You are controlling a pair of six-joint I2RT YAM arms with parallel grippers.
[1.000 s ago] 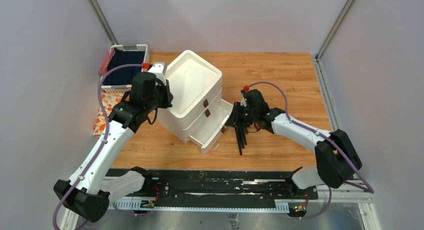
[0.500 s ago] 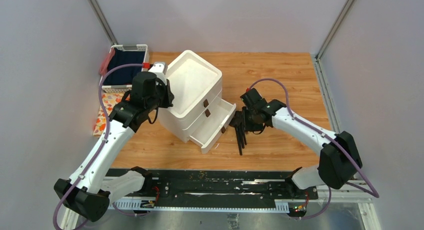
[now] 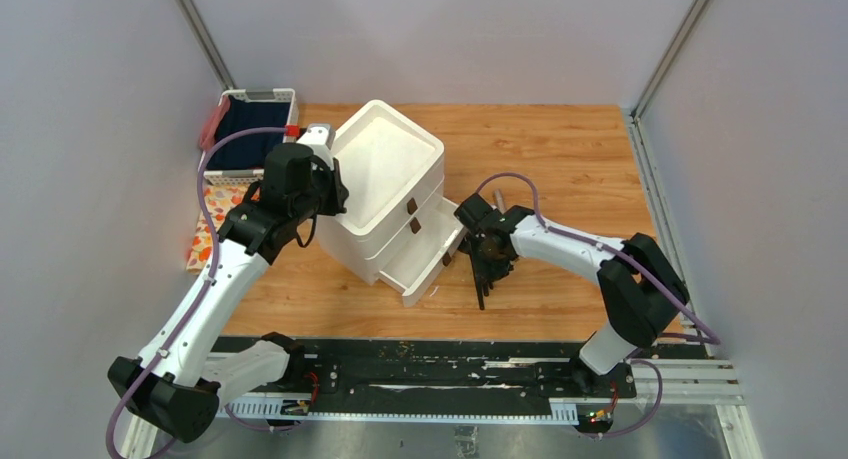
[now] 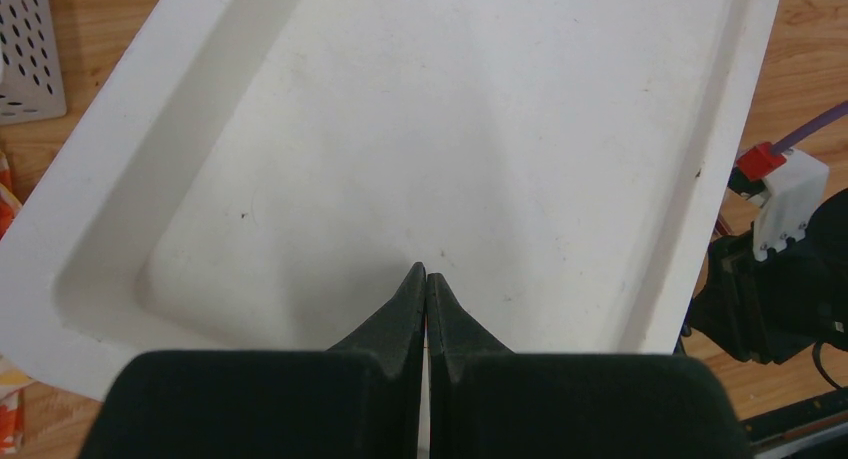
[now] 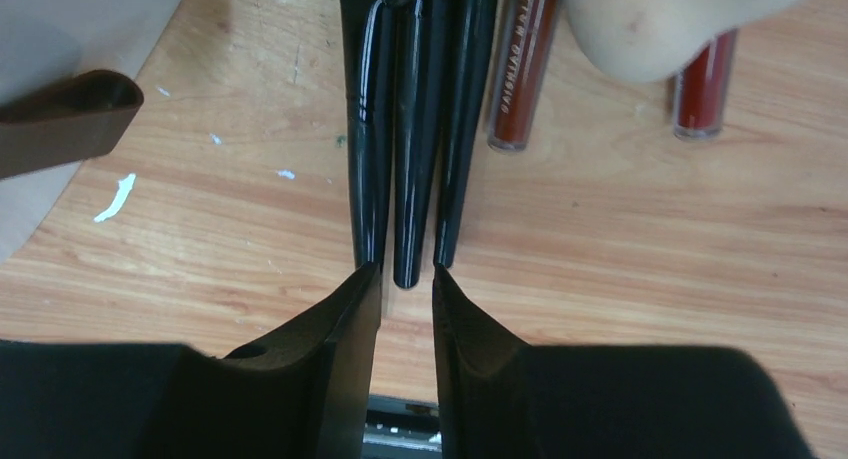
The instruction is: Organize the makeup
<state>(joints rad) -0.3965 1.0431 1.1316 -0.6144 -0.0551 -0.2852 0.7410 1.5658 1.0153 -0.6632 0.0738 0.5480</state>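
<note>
Three slim black makeup sticks [image 5: 405, 129] lie side by side on the wooden table, their narrow ends toward my right gripper [image 5: 405, 272]. Its jaws stand slightly apart just short of the middle stick's tip, with bare wood between them: open, holding nothing. Right of the sticks lie a reddish-brown tube [image 5: 520, 69], a second one [image 5: 705, 94] and a beige sponge [image 5: 660, 19]. From above, the right gripper [image 3: 489, 267] hovers over the sticks [image 3: 481, 295]. My left gripper [image 4: 427, 272] is shut and empty over the white box's recessed top [image 4: 450, 129].
The white drawer box [image 3: 385, 174] stands mid-table with its bottom drawer [image 3: 432, 262] pulled out toward the sticks. A brown knob [image 5: 70, 119] shows at the right wrist view's left edge. A white basket with dark blue cloth [image 3: 250, 129] sits at the back left.
The right arm has turned its wrist and moved the gripper toward the near edge, bringing it down over the black sticks. The left arm has not moved.
</note>
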